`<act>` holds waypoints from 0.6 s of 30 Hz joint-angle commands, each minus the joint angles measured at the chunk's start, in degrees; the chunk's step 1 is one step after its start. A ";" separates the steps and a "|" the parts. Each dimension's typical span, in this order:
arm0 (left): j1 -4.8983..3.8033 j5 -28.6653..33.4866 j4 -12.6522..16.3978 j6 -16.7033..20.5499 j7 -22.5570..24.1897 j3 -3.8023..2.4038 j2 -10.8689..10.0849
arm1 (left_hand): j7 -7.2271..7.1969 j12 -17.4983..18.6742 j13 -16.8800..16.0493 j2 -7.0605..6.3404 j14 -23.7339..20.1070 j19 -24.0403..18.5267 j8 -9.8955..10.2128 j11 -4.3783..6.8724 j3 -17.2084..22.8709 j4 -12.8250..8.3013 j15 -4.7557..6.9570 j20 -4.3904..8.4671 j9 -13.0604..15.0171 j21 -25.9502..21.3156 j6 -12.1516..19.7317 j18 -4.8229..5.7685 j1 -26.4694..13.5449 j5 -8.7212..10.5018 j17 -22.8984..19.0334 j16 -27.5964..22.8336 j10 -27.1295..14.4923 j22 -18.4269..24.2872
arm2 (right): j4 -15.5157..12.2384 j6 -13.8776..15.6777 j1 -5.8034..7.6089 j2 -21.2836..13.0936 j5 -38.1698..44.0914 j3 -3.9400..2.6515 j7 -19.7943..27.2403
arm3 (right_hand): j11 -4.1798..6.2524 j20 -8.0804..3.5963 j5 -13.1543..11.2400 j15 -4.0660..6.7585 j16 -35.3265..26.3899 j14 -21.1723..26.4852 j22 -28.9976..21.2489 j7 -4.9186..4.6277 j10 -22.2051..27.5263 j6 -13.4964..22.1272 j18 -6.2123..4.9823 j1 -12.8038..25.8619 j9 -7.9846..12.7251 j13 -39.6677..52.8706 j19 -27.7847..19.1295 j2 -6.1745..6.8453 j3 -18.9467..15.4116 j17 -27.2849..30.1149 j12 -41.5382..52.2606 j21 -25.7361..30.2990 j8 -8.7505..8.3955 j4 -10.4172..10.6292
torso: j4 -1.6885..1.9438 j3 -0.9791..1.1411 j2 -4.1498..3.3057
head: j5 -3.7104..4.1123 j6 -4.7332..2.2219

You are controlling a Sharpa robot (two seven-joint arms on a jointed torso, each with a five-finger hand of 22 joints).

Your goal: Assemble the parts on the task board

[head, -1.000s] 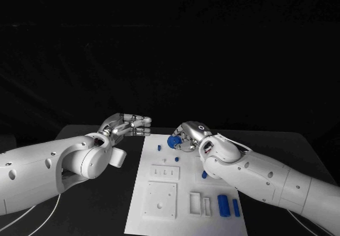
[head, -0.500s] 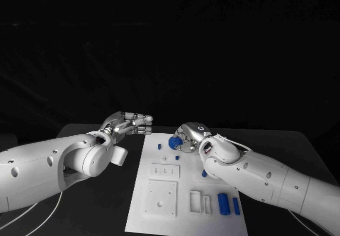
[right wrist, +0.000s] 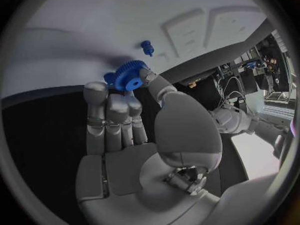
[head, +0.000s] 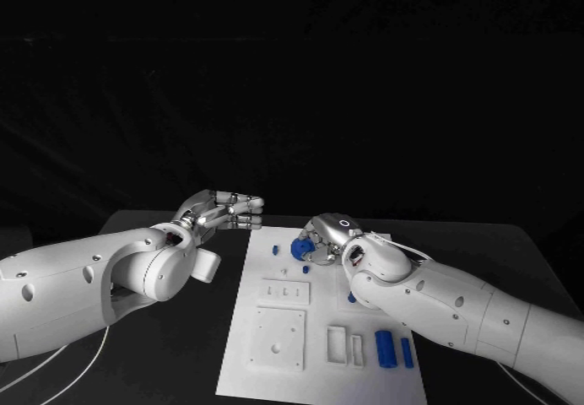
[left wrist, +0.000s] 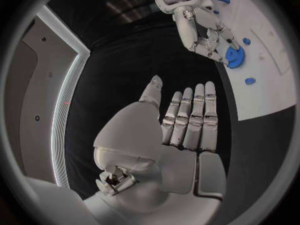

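Note:
The white task board point(head: 280, 291) lies in the middle of the black table. Over its far end my right hand point(head: 321, 240) pinches a blue gear point(head: 300, 247) between thumb and fingertips; the right wrist view shows the gear point(right wrist: 129, 75) held just above the board point(right wrist: 75, 30), close to a small blue peg point(right wrist: 147, 47). My left hand point(head: 226, 209) hovers off the board's far left corner, fingers straight and side by side, holding nothing. In the left wrist view my left hand point(left wrist: 187, 120) faces the right hand point(left wrist: 206, 32) and its gear point(left wrist: 235, 57).
More blue parts lie on the board: a small peg point(head: 276, 250) near the gear, another point(head: 305, 271) to the left of it, a piece point(head: 350, 297) by my right forearm, and two long pieces point(head: 383, 348) near the front right. Raised white fixtures point(head: 278, 337) stand at the front left.
My right hand has sunk a little towards the board with the gear still in it. The left hand has stayed almost where it was.

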State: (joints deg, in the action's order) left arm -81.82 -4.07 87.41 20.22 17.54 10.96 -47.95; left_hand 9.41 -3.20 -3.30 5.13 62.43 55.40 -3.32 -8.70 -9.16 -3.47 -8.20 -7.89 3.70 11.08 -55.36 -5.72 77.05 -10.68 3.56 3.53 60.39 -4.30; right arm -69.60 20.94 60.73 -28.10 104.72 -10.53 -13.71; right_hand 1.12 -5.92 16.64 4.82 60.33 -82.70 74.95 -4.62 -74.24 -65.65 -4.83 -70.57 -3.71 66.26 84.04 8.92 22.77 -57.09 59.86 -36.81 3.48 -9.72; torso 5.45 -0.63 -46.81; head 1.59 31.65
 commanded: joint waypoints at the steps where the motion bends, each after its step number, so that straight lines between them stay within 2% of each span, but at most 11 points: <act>1: -0.07 -0.18 0.15 -0.64 0.28 -0.04 0.14 | -0.07 -0.28 -0.03 0.52 0.28 0.09 -0.25 -0.01 0.06 -0.27 -0.04 0.28 0.09 0.34 0.33 0.83 -0.05 -0.22 0.09 0.23 0.39 0.08 | 0.17 -1.00 -0.02 0.15 0.72 0.06 0.06 | 0.25 -0.37 -0.14 0.26 0.03 -0.08 2.64 0.02 -0.03 -0.27 0.23 -0.49 -0.06 0.06 2.91 -0.16 0.01 0.05 0.13 -0.18 0.06 0.31 | -0.08 0.00 0.04 | -0.04 0.06; 18: -0.08 -0.18 0.19 -0.64 0.27 -0.07 0.20 | -0.07 -0.28 -0.03 0.52 0.28 0.09 -0.25 -0.01 0.06 -0.27 -0.04 0.28 0.09 0.34 0.33 0.83 -0.05 -0.22 0.09 0.23 0.39 0.08 | 1.70 -0.78 -0.02 1.12 0.74 0.16 -0.23 | 0.20 -0.35 -0.49 0.24 -0.05 -0.06 2.67 -0.07 0.18 0.16 0.20 -0.50 -0.05 -0.06 2.89 -0.23 0.12 0.16 -0.13 -0.14 0.06 0.79 | -0.07 0.05 0.05 | 0.09 -0.12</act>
State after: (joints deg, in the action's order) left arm -81.83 -4.07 87.47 20.21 17.49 10.95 -47.90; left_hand 9.41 -3.20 -3.30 5.13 62.43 55.40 -3.32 -8.70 -9.16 -3.46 -8.20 -7.89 3.69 11.08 -55.36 -5.72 77.05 -10.68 3.56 3.54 60.39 -4.30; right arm -68.07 20.69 60.80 -27.09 104.76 -10.43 -13.70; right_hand 1.12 -5.92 16.36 4.82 60.33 -82.70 74.94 -4.69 -74.23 -65.50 -4.84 -70.59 -3.70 66.25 84.04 8.91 22.85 -57.00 59.86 -36.81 3.24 -9.32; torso 5.37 -0.60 -46.77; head 1.65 31.55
